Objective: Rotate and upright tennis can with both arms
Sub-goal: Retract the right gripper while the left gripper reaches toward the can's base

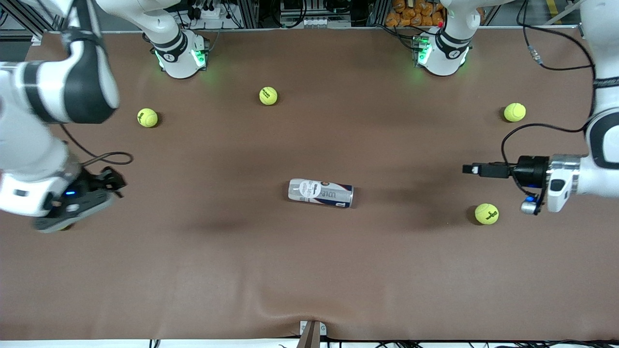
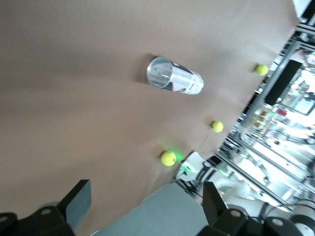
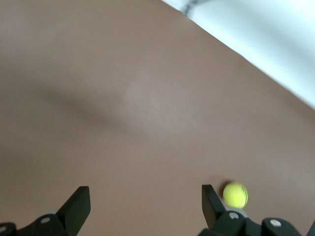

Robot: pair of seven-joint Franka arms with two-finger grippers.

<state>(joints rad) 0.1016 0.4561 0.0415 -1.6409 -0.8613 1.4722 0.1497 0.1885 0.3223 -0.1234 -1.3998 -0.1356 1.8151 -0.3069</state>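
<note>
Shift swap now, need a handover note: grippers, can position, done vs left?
Left gripper: open, empty, up over the table at the left arm's end, above a tennis ball.
Right gripper: open, empty, at the right arm's end.
Tennis can: lying on its side mid-table, untouched, open mouth toward the left arm; looks empty. Other tennis balls loose on the table.
Done: nothing yet.
Left: both arms reach in, rotate the can and stand it upright.
</note>
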